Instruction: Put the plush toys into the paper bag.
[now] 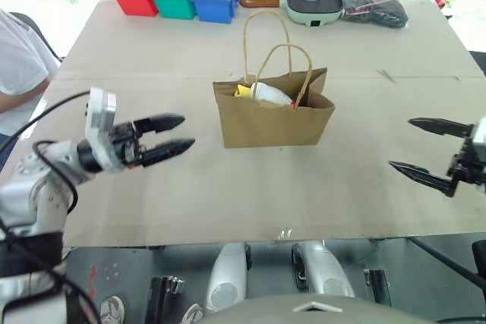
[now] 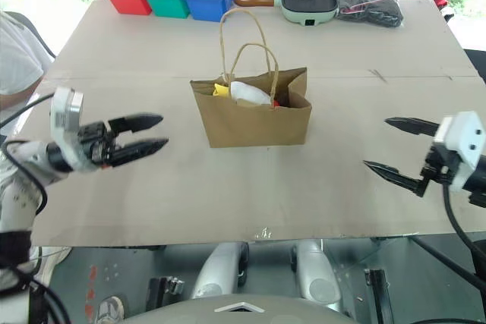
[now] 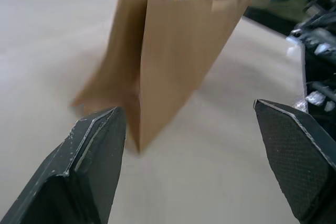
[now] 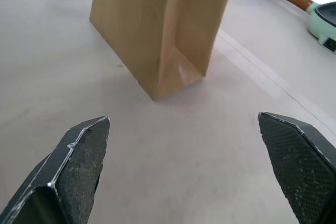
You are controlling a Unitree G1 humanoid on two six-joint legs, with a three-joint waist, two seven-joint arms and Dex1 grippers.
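Now, item: bag (image 1: 273, 119) upright mid-table, white and yellow toy (image 1: 266, 94) showing at its mouth; left gripper (image 1: 176, 133) and right gripper (image 1: 420, 148) both spread and empty, so I retreat wide, brushing no handles (image 1: 267, 43).

Your left pincer (image 3: 191, 145) has its two black fingers (image 3: 89, 166) spread wide apart with nothing between them. Ahead of them you see the bag (image 3: 173, 51) standing upright on the pale surface (image 3: 47, 51), one corner edge turned toward you, blurred. Something white and yellow shows at its open top. At the far side, your right pincer (image 3: 315, 30) hangs beyond the bag.
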